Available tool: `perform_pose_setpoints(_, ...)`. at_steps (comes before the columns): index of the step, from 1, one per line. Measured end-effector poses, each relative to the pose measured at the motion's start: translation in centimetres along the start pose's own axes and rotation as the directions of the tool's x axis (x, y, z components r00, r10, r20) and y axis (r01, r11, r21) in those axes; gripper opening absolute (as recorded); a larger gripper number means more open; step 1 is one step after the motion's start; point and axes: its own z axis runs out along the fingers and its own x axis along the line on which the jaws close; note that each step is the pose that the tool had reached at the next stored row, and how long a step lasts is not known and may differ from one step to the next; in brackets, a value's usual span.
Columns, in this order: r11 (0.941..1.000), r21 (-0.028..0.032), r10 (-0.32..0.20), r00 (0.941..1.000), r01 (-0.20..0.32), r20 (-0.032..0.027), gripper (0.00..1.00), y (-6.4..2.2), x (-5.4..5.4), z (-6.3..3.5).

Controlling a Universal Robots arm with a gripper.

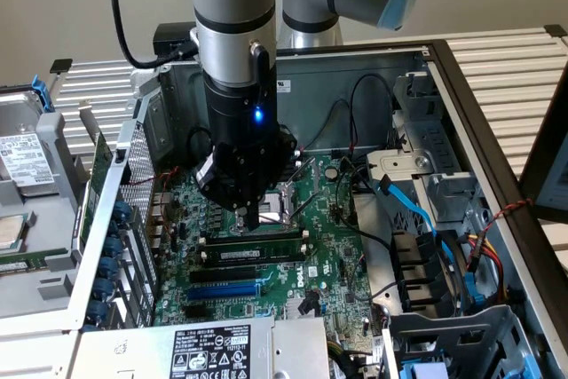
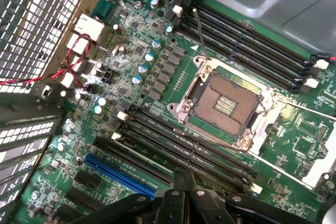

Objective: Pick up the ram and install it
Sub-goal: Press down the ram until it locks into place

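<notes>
Ram (image 1: 24, 263) is lying in the grey tray (image 1: 31, 298) at the exterior view's left, outside the PC case, its white label facing the camera. Its long axis is running roughly across that view, about in line with the board's slots (image 1: 253, 239). Gripper (image 1: 249, 219) is hanging over the board, well apart from the ram; the ram is lying toward the exterior view's left of it, with the case's vented side wall (image 1: 135, 185) standing between. Only 1 arm (image 1: 232, 42) is working, so no choice of nearer hand is arising. Fingers are pressing together, pinching nothing. In the wrist view their tips are pointing down near the slot bank beside the open CPU socket (image 2: 226, 103). 1 other labelled stick (image 1: 240, 256) is already sitting in that bank; judging the tray piece to be the target, though the 2 look alike. Ram is appearing unpicked, install undone. Blue slot (image 2: 118, 175) is lying beyond the bank.
</notes>
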Motion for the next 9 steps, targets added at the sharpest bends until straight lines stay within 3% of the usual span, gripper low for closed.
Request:
perform_pose_setpoints(3,0.9991,-0.0004,0.042,0.9991,-0.042,0.0004,0.1,0.0,0.0,0.0)
perform_pose_setpoints(9,0.9915,-0.0006,0.13,0.9915,-0.13,0.0009,0.1,0.0,0.0,0.01)
